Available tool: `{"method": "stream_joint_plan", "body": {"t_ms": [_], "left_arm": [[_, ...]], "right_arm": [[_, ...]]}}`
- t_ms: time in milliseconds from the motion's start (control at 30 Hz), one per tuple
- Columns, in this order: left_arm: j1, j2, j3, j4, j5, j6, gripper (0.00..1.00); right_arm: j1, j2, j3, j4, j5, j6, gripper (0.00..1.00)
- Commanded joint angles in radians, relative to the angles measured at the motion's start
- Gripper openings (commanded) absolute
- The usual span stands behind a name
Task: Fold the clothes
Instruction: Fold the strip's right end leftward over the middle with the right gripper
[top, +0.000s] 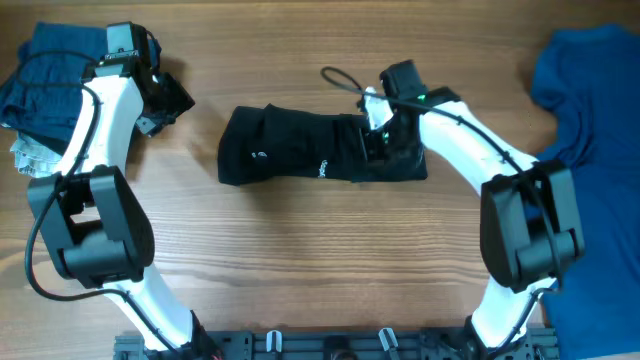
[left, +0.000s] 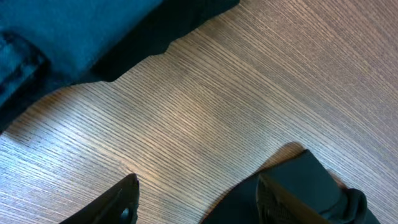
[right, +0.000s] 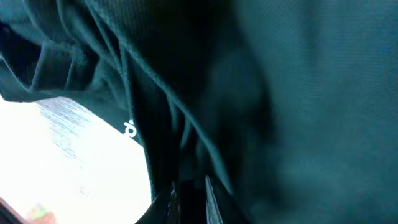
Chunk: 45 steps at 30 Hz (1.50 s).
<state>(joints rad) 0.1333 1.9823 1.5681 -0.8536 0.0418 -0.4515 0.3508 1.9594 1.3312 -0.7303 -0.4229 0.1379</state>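
Black shirt (top: 290, 150) lies bunched mid-table, its right end under my right gripper (top: 378, 138), apparently pinching a fold; my left gripper (top: 170, 100) hangs, jaws spread, beside navy pieces (top: 45, 75).

- Table (top: 300, 250): light-brown wood-grain top, grain running left to right in the overhead view; it spans the whole frame.
- Cable (top: 338, 77): thin and black, rising in a loop from the right gripper toward the far edge, near centre.
- Rail (top: 330, 346): dark, along the table's near edge, fitted with small clips.
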Motion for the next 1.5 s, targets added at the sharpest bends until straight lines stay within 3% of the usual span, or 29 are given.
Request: {"method": "stream_joint_plan", "body": {"t_ms": [0,100,333,433,500,567,667,833,1033,1233,1467], "left_arm": [[0.009,-0.003,0.003,-0.002,-0.006,0.002,0.6],[0.009,-0.003,0.003,-0.004,-0.006,0.002,0.6],[0.009,-0.003,0.003,-0.005,-0.006,0.002,0.61],[0.009,-0.003,0.003,-0.005,-0.006,0.002,0.61],[0.009,-0.003,0.003,-0.005,-0.006,0.002,0.61],[0.009,-0.003,0.003,-0.005,-0.006,0.002,0.61],[0.009,-0.003,0.003,-0.004,-0.006,0.002,0.61],[0.009,-0.003,0.003,-0.005,-0.006,0.002,0.61],[0.009,-0.003,0.003,-0.009,-0.006,0.002,0.61],[0.009,-0.003,0.003,-0.024,-0.006,0.002,0.61],[0.009,-0.003,0.003,-0.033,-0.006,0.002,0.61]], "right_arm": [[0.057,-0.001,-0.008,0.037,-0.073,0.023,0.16],[0.073,-0.002,-0.008,0.084,-0.077,0.018,0.38],[0.005,-0.056,0.223,-0.044,-0.16,-0.093,0.5],[-0.005,-0.056,0.218,-0.08,0.036,-0.053,0.5],[-0.004,-0.041,0.202,-0.125,0.148,-0.022,0.45],[-0.003,-0.02,0.156,-0.134,0.145,0.013,0.37],[0.01,0.01,0.079,-0.076,0.093,0.027,0.34],[0.065,0.066,0.06,0.05,-0.14,0.018,0.33],[0.004,0.062,0.145,0.092,-0.222,-0.071,0.38],[-0.016,0.064,0.166,0.157,-0.069,-0.056,0.34],[-0.01,0.179,0.166,0.256,0.002,0.08,0.33]]}}
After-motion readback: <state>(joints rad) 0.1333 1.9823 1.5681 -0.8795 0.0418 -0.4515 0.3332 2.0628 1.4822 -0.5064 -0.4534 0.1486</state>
